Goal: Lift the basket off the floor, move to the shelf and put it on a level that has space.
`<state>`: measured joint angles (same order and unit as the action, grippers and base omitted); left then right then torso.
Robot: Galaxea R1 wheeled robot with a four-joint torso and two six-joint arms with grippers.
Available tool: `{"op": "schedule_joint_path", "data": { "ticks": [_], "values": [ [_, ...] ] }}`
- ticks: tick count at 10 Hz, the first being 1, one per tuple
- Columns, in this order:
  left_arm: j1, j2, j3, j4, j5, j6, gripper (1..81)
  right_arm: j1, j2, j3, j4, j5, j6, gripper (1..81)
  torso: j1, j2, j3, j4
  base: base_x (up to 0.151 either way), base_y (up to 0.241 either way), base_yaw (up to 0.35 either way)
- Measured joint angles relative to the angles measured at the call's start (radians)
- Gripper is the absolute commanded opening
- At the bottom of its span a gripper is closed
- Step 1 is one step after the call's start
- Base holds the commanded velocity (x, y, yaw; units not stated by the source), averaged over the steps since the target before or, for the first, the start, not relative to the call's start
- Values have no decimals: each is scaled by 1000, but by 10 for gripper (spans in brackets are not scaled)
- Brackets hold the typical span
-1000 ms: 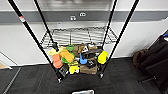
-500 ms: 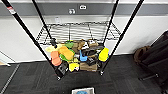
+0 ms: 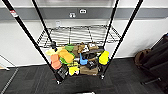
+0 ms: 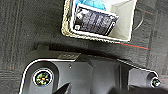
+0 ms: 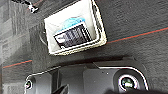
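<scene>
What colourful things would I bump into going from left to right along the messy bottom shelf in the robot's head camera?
Orange thing → green thing → blue thing → yellow thing, all on the cluttered tier of the shelf.

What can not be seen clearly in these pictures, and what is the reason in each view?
- Left wrist view: the beige woven wicker basket with white lining is cut off by the picture's edge; the printing on the dark packet inside is too blurred to read.
- Right wrist view: the pale blue item is mostly hidden under that packet.
- Head view: the colourful things on the bottom tier of the black wire rack overlap and blur, so few can be identified.
</scene>
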<state>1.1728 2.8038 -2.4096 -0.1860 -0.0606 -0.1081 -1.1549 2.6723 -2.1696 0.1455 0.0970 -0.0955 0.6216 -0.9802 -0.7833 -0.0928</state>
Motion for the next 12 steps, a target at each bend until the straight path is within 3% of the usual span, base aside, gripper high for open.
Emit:
{"op": "schedule_joint_path", "data": {
  "ticks": [8, 12],
  "values": [
    [0, 70, -161, -1, 6, -1, 811, 0, 25, -54, -2, -19, 0, 811, 174, -278, 0, 0, 0, 0, 0],
    [5, 75, -152, -1, 13, -1, 811, 0, 37, -73, -4, -46, 0, 811, 262, -417, 0, 0, 0, 0, 0]
  ]
}}
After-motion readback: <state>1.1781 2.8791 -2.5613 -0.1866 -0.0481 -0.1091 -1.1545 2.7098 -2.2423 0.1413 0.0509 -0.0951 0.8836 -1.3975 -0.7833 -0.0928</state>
